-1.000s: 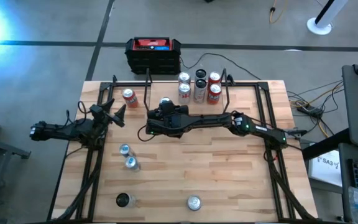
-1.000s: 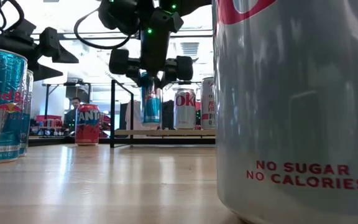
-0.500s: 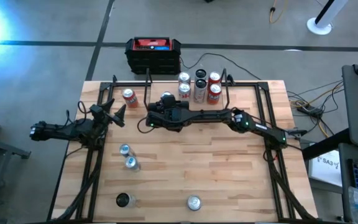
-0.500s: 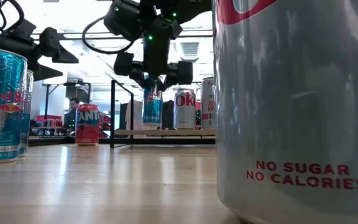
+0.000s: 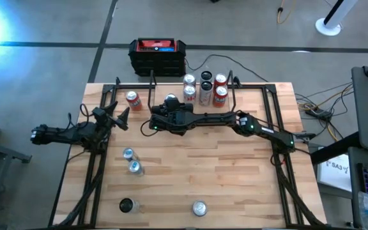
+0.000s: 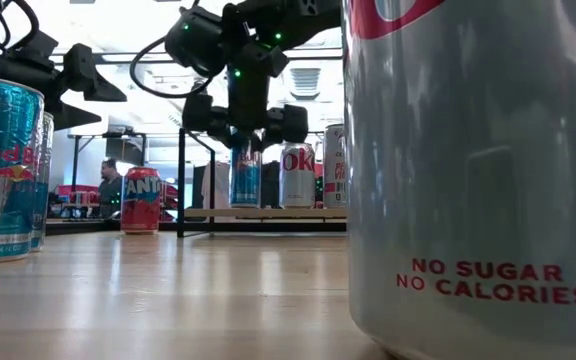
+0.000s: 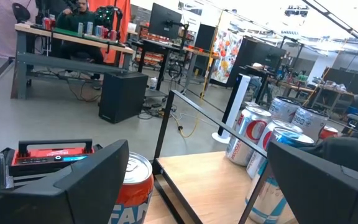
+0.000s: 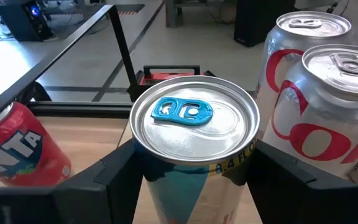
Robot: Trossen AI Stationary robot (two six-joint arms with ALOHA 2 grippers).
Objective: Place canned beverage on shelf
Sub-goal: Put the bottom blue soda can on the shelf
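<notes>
A blue-and-silver canned beverage (image 8: 194, 118) hangs upright in my right gripper (image 5: 169, 103), which is shut on it over the left near part of the shelf (image 6: 268, 212). The shelf is a low wood board with black posts at the table's far side. Several cola cans (image 5: 204, 86) stand on its board to the right of the held can. An orange soda can (image 5: 133, 99) stands on the table left of the shelf. My left gripper (image 5: 117, 116) waits open at the table's left, holding nothing. My right gripper pinches the can's side wall just under the top rim (image 8: 143, 167), one finger (image 8: 114, 171) on each side. The fingers reach in from the table's near side, slanting down. The can (image 6: 245, 178) hangs upright with its bottom just over the shelf board; I cannot tell whether it touches.
Two slim blue cans (image 5: 131, 160) stand on the table's left half, and a dark can (image 5: 126, 206) and a silver can (image 5: 199, 207) stand near the front edge. A black box with a red top (image 5: 158, 54) sits on the floor beyond the far edge.
My right gripper has carried the can toward the table's far edge, in over the shelf board and slightly down. The can stays upright.
</notes>
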